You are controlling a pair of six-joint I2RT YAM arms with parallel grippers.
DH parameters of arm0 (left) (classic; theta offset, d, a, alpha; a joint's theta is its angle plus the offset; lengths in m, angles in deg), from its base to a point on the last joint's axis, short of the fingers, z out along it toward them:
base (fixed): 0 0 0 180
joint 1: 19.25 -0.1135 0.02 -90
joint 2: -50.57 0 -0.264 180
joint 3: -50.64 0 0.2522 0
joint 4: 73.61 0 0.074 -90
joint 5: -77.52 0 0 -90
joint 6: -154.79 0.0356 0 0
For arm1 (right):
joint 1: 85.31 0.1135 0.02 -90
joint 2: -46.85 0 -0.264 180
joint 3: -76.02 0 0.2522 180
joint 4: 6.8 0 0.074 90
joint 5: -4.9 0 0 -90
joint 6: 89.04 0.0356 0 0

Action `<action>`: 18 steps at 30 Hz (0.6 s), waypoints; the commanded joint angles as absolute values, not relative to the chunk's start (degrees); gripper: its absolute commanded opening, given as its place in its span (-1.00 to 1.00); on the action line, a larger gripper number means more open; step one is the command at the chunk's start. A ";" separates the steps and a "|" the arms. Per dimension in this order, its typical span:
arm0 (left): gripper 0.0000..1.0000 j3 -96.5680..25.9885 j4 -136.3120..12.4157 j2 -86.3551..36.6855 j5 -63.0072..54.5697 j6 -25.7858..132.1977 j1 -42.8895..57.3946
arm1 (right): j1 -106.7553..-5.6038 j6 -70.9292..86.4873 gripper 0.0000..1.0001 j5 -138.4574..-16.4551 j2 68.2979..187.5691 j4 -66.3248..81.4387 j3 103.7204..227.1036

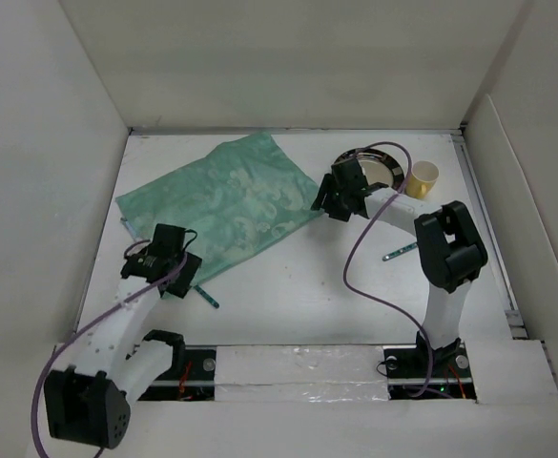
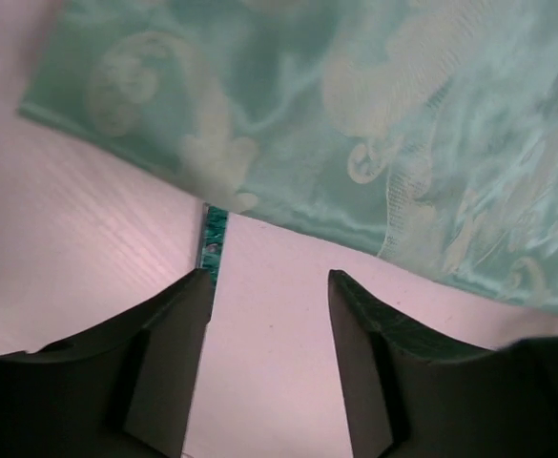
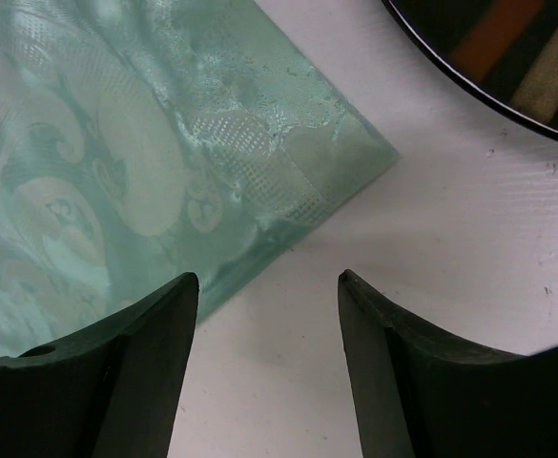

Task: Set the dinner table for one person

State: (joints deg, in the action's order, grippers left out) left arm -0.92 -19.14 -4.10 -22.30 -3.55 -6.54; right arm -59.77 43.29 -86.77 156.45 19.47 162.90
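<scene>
1. Nearest the bases, the left claw [image 2: 269,283] is seen open and empty, low over the bare tabletop [image 1: 288,305], just short of the near edge of the mint-green mat [image 1: 231,200]
2. A teal utensil [image 2: 212,243] lies just beside the claw's left finger and reaches the mat's hem; if the step is judged to be gripping the mat to square it, cloth alone should be pinched and the utensil kept out of the bite
3. The hem is best taken by moving the fingers forward until the edge lies between them, and only then closing
4. Farther in, the right claw [image 3: 269,286] is held open and empty, with the mat's right corner just ahead of its fingers; both pulls should be matched so the cloth is not bunched
5. Open tabletop is offered between mat and bases, though a second utensil [image 1: 400,251] lies beside the right arm
6. The plate [image 1: 382,172] and yellow cup [image 1: 423,177] stand just beyond the right claw, so rightward travel is limited
7. The upright panels [image 1: 288,57] close the far and side edges
</scene>
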 commanded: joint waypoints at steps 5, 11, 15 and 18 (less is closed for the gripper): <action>0.40 4.53 -11.07 13.11 -20.91 -23.27 -12.04 | -60.52 43.24 0.32 -85.55 156.62 14.61 163.52; 0.98 2.09 -13.08 3.86 -24.34 -16.89 -12.04 | -62.19 43.15 0.32 -83.60 159.53 16.36 167.20; 0.98 0.58 -15.54 -2.60 -27.08 -14.58 -12.04 | -63.50 43.94 0.30 -84.04 160.93 16.71 167.30; 0.41 3.65 -16.25 -1.12 -21.03 -17.99 -12.04 | -64.12 44.82 0.22 -83.95 161.46 17.33 167.74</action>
State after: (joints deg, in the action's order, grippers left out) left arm 2.77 -15.86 -3.40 -22.74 -15.88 -11.85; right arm -63.26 43.84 -83.82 160.94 17.66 165.48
